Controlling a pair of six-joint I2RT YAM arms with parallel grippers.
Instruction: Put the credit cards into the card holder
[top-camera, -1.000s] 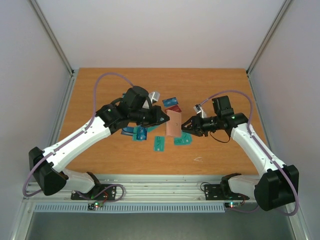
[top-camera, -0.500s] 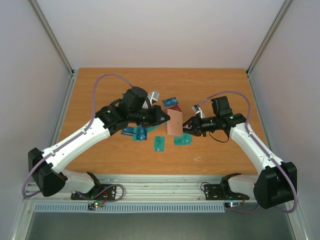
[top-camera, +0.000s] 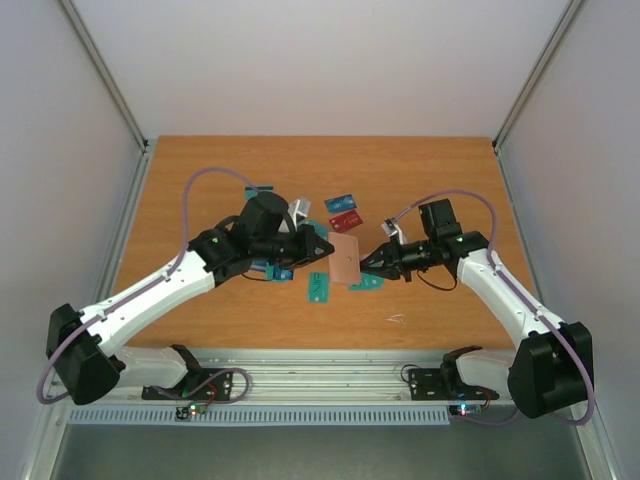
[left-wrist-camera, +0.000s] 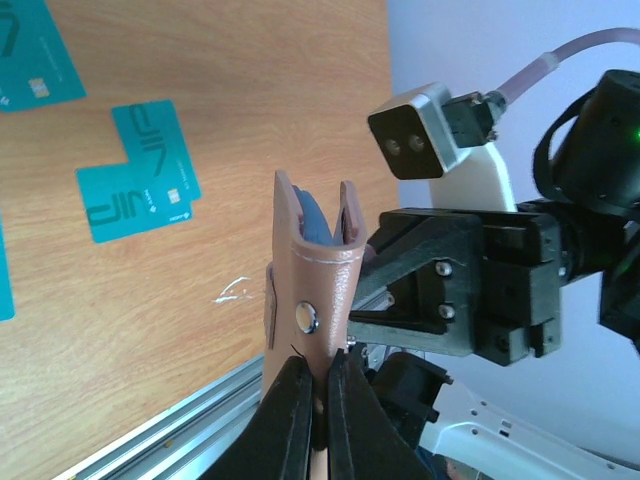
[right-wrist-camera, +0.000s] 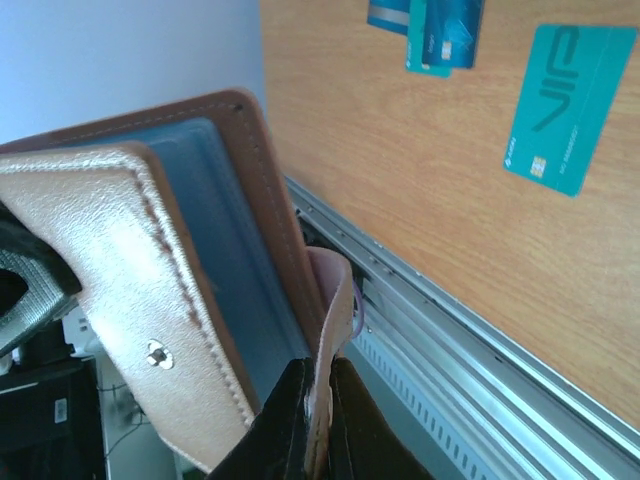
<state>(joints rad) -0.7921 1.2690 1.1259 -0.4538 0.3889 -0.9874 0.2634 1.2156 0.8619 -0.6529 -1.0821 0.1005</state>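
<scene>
Flat brownish-tan leather card holder (top-camera: 345, 262) is held lifted off the orange-brown wooden table (top-camera: 220, 170), mid-table, between the two arms.

It is pinched from both sides. The left gripper (left-wrist-camera: 319, 380) is clamped narrow on the holder's lower edge, just below the small metal snap stud (left-wrist-camera: 307, 318). The right gripper (right-wrist-camera: 318, 390) is clamped on a thin pinkish flap at the opposite edge. No card is carried by either.

The pocket mouth is seen parted at the top in the left wrist view. A blue layer (right-wrist-camera: 215, 250) is seen between the leather walls; whether it is lining or a card already inside cannot be told.

Thin rectangular credit cards (top-camera: 318, 288), mostly teal, are scattered flat on the table around and below the holder. One red card (top-camera: 346, 220) lies just beyond it. A few are partly hidden under the left arm.

Step judged: the holder is being gripped and opened, and loading is not yet under way.

Next move, as judged: one gripper must be freed for a card while the holder is kept steady and open by the other. Flat cards on bare wood are expected to be hard to lift, so an edge must be worked up first. The card must then be lined up with the narrow mouth.
</scene>
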